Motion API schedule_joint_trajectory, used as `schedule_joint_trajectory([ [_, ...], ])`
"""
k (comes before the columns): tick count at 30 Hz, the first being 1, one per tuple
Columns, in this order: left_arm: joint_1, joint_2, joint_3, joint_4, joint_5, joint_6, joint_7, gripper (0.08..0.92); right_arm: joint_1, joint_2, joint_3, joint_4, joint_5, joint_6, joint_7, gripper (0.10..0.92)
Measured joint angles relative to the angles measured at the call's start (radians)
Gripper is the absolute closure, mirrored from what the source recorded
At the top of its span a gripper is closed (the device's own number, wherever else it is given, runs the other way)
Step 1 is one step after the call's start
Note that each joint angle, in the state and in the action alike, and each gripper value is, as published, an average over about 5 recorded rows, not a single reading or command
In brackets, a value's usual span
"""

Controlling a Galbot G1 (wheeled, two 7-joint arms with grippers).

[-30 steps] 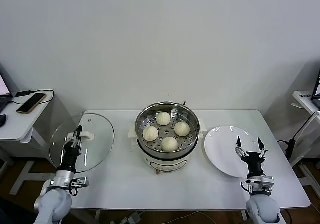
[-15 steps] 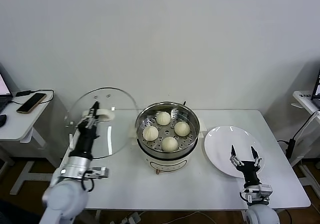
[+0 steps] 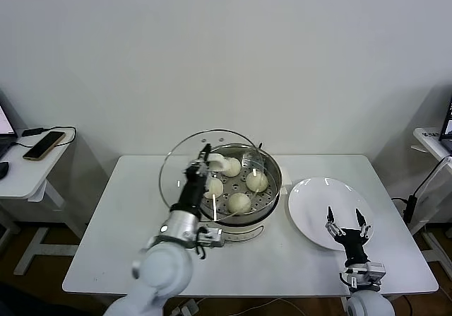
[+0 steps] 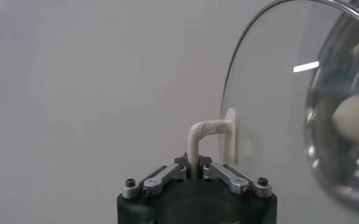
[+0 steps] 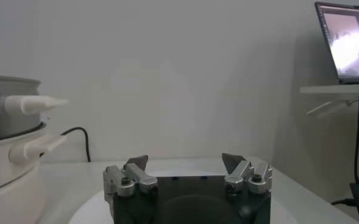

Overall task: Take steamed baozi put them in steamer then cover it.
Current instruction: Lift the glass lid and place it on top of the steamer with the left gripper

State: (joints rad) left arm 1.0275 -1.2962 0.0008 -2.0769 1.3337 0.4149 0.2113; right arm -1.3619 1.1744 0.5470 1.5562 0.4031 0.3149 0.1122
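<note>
Baozi [image 3: 214, 186] partly behind lid handle [image 3: 217, 162]

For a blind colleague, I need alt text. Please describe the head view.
The left gripper, shut on the handle of a glass lid, holds the lid tilted over the steamer, where four baozi sit. The open right gripper waits by an empty white plate.

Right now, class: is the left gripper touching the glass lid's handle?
Touching. In the left wrist view, the left gripper is shut on the white handle of the glass lid, pinching it between its fingertips.
</note>
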Motion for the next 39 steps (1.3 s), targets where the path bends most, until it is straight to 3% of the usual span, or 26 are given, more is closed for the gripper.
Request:
schedule_joint_trajectory([
  [16,-0.164,-0.15,0.109,0.229,0.155,0.071,0.096,0.809,0.008,0.021,0.009,-0.014,-0.013,0.004,-0.002,0.203],
  [29,-0.188,-0.244,0.113,0.361,0.227,0.077,0.11,0.809,0.007,0.022,0.018,-0.023,-0.019,0.011,-0.004,0.203],
  [39,-0.194,-0.273,0.102,0.414,0.265,0.073,0.116,0.809,0.015,0.022,0.017,-0.032,-0.019,0.014,-0.004,0.203],
])
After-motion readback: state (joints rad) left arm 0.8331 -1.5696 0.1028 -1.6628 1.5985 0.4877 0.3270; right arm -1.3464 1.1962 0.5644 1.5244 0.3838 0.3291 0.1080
